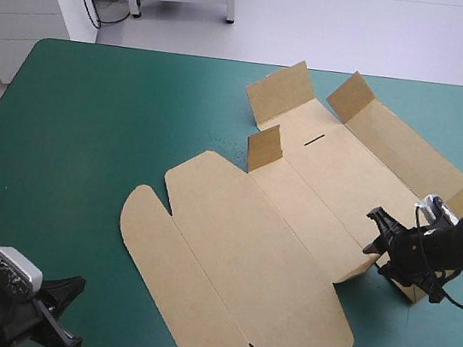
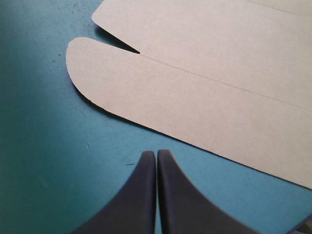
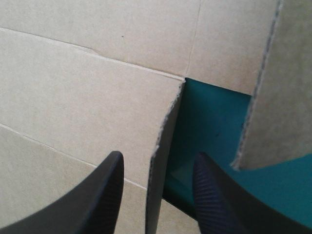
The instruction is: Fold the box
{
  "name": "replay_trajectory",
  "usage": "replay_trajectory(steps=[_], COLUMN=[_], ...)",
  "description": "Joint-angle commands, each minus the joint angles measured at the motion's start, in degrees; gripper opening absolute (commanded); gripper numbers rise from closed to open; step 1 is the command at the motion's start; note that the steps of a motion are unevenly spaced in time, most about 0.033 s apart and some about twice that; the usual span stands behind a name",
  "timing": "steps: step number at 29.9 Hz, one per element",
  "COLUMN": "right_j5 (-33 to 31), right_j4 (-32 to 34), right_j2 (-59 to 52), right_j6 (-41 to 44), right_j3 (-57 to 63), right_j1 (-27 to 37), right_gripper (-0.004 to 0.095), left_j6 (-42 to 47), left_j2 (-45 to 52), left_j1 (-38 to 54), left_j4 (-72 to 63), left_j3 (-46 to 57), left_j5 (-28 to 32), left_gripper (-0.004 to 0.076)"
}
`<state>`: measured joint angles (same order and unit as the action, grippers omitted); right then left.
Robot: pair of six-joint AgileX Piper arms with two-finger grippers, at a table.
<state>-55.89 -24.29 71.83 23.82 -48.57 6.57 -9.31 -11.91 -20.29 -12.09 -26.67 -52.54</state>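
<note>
Claw nearest: the left claw (image 2: 156, 155) had its black fingers pressed together into one point, gripping nothing, low over the teal-green cover (image 2: 39, 146).
Flap ahead: a rounded flap (image 2: 146, 92) lay flat just ahead of that claw, apart from its tips, with bare cover between.
Sheet: the box (image 1: 265, 239) was a brown cut sheet spread over the middle of the table, ahead of the left claw and off to its right; the big panels lay flat.
Claw farther off: the right claw (image 3: 158, 158) stood part open, one finger on either side of a raised board edge (image 3: 163, 131) at the sheet's right side. Whether either finger touched it could not be told.
Far end: short flaps (image 1: 279, 92) stood tilted up beyond the right claw, none tucked into anything.
Done so far: by judgement, very little. A few flaps stood up along their creases, and no wall was formed.
Left to do: by judgement, nearly all of it. The long walls had yet to be raised and the end flaps tucked to make a tray.
</note>
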Motion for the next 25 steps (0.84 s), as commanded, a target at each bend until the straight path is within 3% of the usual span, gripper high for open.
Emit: replay_trajectory(steps=[1, 14, 21, 25], right_j5=[1.21, 5.04, 6.26, 6.26], right_j4=[-0.67, -2.52, -5.05, -5.32], right_j2=[0.28, 1.55, 1.55, 1.55], right_j6=[0.07, -1.65, -2.14, -4.18], right_j3=[0.33, 3.81, 3.81, 3.81], right_j1=[0.00, 0.00, 0.00, 0.00], right_gripper=[0.0410, 0.0346, 0.0051, -0.0018], left_j6=[0.10, 0.10, 0.10, 0.10], left_j2=[-0.74, -0.74, -0.74, -0.74], left_j1=[-0.24, -0.24, -0.24, -0.24], left_j4=[-1.49, -1.49, -1.49, -1.49], left_j3=[-1.93, -1.93, -1.93, -1.93], left_j5=[3.49, 3.49, 3.49, 3.49], left_gripper=[-0.0008, -0.0008, -0.0008, -0.0008])
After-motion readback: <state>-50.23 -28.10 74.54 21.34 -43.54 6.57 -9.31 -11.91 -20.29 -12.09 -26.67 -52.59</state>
